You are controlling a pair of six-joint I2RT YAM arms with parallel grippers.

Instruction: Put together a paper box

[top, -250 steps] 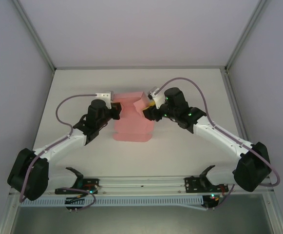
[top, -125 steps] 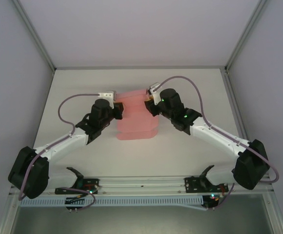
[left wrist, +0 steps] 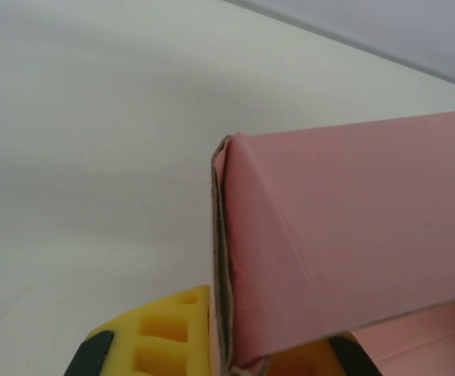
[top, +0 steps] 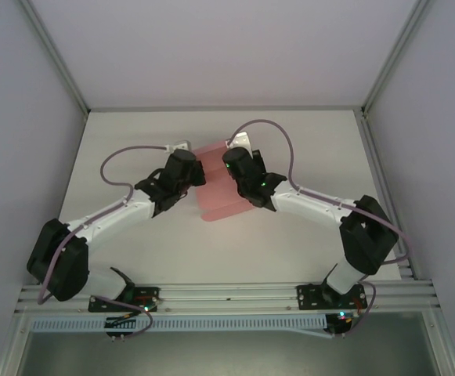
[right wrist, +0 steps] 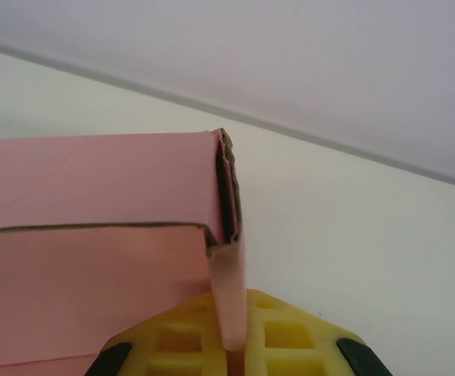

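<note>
The pink paper box (top: 219,192) is partly folded and held up between both arms near the middle of the white table (top: 305,149). My left gripper (top: 199,174) is shut on the box's left wall, whose layered card edge (left wrist: 224,274) runs down between the yellow pads (left wrist: 164,337). My right gripper (top: 229,169) is shut on the right wall (right wrist: 231,298), pinched between its yellow pads (right wrist: 282,337). A folded-over top panel (right wrist: 102,184) shows in the right wrist view. The two grippers stand close together.
Grey enclosure walls (top: 23,117) and metal corner posts (top: 55,59) border the table on three sides. The aluminium rail (top: 227,294) with the arm bases runs along the near edge. Both purple cables (top: 278,133) arch above the arms.
The right gripper has moved back toward the far wall, while the left gripper has barely moved. The right arm has swung well to the left and its elbow has folded in.
</note>
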